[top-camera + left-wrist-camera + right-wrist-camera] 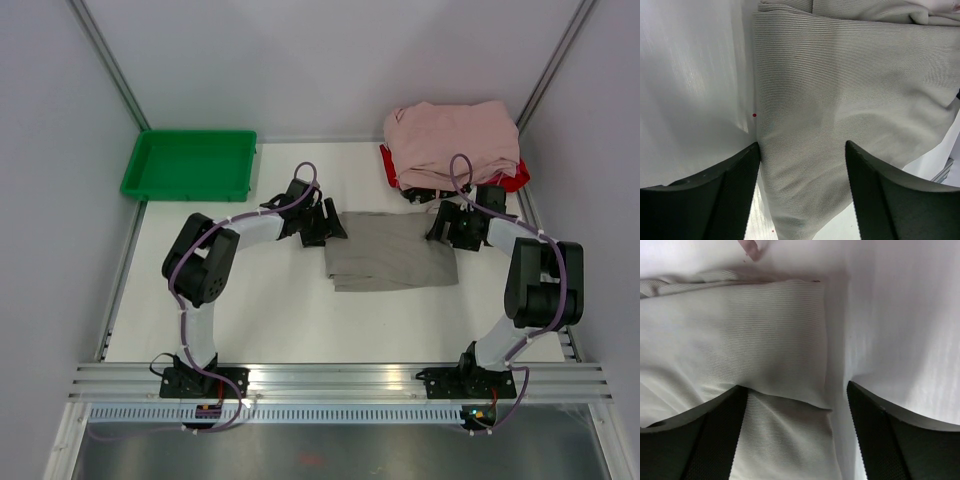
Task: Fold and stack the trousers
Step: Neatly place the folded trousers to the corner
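Top external shows folded trousers (pixel 390 252) lying between both spread jaws.

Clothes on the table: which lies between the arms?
The folded grey-beige fabric trousers, mid-table; the pale pink garments are heaped at the far right corner.

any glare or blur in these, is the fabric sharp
Top external: even soft light, everything sharp. Left wrist: table glares white, trousers ribbing crisp, left gripper fingers dark. Right wrist: table washed out, ribbing clear, right gripper fingers dark.
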Motion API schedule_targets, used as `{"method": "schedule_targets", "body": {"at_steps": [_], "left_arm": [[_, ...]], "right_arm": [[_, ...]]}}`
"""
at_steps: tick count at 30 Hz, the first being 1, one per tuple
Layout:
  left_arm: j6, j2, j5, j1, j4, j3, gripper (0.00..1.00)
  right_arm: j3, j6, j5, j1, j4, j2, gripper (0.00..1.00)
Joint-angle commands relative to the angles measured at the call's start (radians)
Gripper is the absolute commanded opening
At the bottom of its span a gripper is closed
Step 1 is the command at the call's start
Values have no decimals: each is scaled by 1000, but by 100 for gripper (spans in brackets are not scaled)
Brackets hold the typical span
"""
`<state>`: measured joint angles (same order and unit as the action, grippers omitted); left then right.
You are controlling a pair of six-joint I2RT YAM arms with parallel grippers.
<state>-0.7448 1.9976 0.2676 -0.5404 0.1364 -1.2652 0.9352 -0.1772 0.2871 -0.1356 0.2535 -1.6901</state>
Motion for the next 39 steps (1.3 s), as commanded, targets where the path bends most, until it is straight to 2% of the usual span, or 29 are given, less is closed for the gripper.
{"method": "schedule_targets", "body": {"at_steps": [1, 6, 7, 8, 9, 10, 11, 12, 13, 19, 26, 30, 33, 35, 39], "left_arm": [[21, 38, -28, -3, 32, -10, 72], [16, 53, -11, -4, 20, -7, 61], [16, 55, -10, -4, 17, -8, 55], [15, 59, -10, -4, 16, -11, 51], [16, 61, -7, -4, 8, -14, 46], [18, 64, -7, -6, 5, -16, 30], [22, 70, -5, -6, 3, -25, 21], [27, 75, -5, -6, 8, -33, 10], [31, 79, -7, -6, 15, -40, 2], [117, 6, -54, 3, 48, -65, 2], [194, -114, -68, 39, 46, -60, 2], [232, -163, -76, 39, 5, -34, 2], [263, -220, -71, 39, -63, -3, 2], [280, -250, -67, 40, -83, -5, 2], [280, -267, -33, 39, -75, -100, 2]], "right_arm": [[-50, -24, 70, 2, -63, -58, 86], [-95, -25, 87, 4, -82, -82, 59], [-99, -24, 92, 4, -82, -88, 52], [-104, -18, 95, 4, -76, -89, 40], [-111, -13, 98, 4, -74, -91, 33], [-113, -12, 96, 4, -74, -92, 26], [-105, -5, 96, 5, -63, -94, 5], [-104, -5, 95, 8, -60, -94, 0], [-104, -5, 106, 10, -60, -88, 0], [-79, -18, 138, 45, -5, 9, 0], [14, -87, -26, 83, 58, 222, 0], [53, -113, -37, 85, 40, 294, 0], [33, -126, -35, 85, -42, 355, 0], [36, -143, -55, 87, -79, 374, 0], [157, -137, -58, 83, -11, 336, 0]]}}
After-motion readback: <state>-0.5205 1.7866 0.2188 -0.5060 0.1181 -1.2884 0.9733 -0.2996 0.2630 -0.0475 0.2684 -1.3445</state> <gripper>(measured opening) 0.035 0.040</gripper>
